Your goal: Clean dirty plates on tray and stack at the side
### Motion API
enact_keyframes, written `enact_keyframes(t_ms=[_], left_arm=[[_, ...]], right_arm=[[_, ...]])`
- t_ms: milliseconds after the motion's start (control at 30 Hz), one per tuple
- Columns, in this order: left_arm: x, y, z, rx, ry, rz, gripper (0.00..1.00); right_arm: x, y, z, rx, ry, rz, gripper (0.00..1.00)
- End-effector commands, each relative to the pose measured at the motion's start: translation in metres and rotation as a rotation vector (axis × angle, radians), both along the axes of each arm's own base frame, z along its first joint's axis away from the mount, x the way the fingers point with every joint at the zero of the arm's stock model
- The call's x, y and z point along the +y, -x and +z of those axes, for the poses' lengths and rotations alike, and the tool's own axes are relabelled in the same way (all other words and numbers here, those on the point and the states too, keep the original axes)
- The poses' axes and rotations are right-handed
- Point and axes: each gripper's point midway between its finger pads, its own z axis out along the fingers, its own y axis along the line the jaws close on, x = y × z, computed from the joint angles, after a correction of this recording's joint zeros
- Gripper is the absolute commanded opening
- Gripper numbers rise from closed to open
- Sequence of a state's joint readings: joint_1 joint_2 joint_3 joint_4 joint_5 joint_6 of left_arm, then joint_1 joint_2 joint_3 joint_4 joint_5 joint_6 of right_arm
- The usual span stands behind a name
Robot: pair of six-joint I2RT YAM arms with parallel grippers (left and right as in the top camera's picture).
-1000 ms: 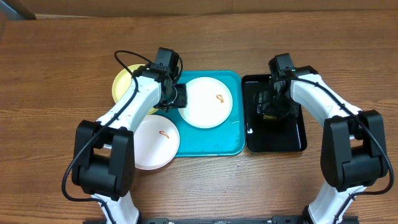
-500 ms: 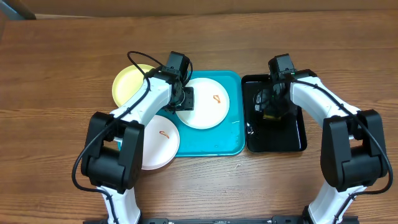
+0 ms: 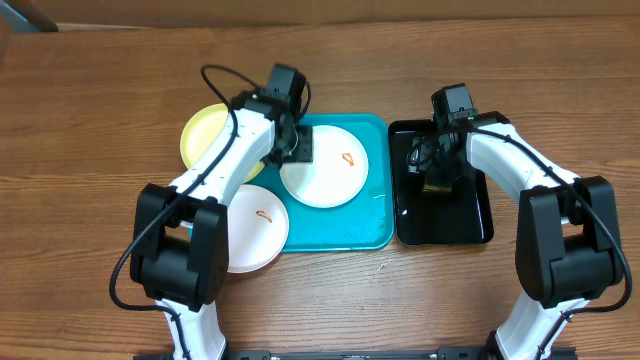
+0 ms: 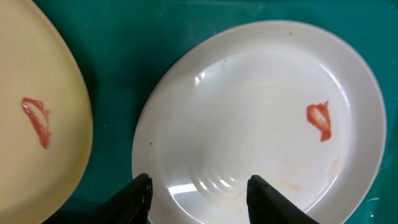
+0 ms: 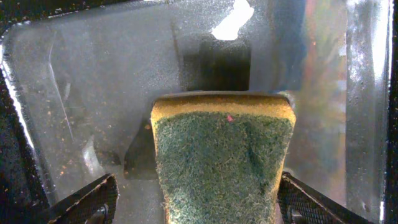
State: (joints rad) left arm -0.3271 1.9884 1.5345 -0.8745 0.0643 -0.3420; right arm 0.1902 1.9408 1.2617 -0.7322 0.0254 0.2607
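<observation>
Pale yellow plate [image 3: 203, 138]: lying at the tray's far left corner, mostly over the tray, showing an orange smear; the left arm is hiding its inner edge.
Lower white plate [image 3: 252, 228]: sitting over the tray's near left rim, smeared, with open table on its outer side.
Left gripper [image 4: 199, 190]: hovering with jaws partly apart over the left rim of the middle plate, gripping nothing; likely placed to steady that plate for wiping.
Middle white plate [image 4: 249, 112]: lying flat inside the turquoise tray [image 3: 345, 232], just beside the yellow plate, carrying one orange smear toward its right side.
Tray room: bare blue floor is showing near and right of this plate, giving space to slide.
Black tray [image 3: 455, 228]: sitting just right of the blue tray, rims nearly touching.
Sponge [image 5: 224, 155]: resting green side up in the black tray.
Right gripper [image 5: 199, 202]: straddling the sponge with jaws wide, not clamping it.
</observation>
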Motion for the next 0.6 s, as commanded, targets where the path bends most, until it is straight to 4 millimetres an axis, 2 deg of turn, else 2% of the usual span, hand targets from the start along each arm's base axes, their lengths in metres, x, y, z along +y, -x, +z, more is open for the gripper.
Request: enact_keyframes(t_ms=[0,100,133,267,367,567], left_arm=[[0.011,-0.007,0.009,-0.019,-0.061,0.027,0.51],[0.024,0.002,-0.003,0.01,-0.129,0.039,0.47],[0.029,0.009,-0.014,0.032,-0.156,0.045,0.47],[0.033,0.017,-0.037,0.044,-0.163,0.043,0.47],[0.033,0.017,-0.043,0.035,-0.159,0.044,0.46],[0.031,0.018,-0.048,0.03,-0.154,0.044,0.46]], right_arm=[[-0.001,-0.001,-0.001,-0.005,-0.001,0.0,0.83],[-0.001,-0.001,-0.001,-0.007,-0.001,-0.001,0.82],[-0.001,-0.002,-0.001,-0.008,-0.001,-0.001,0.79],[-0.001,-0.001,-0.001,-0.008,-0.001,-0.001,0.67],[-0.001,-0.002,-0.001,-0.01,-0.001,-0.001,0.59],[-0.003,0.002,-0.007,-0.005,0.011,-0.003,0.6]])
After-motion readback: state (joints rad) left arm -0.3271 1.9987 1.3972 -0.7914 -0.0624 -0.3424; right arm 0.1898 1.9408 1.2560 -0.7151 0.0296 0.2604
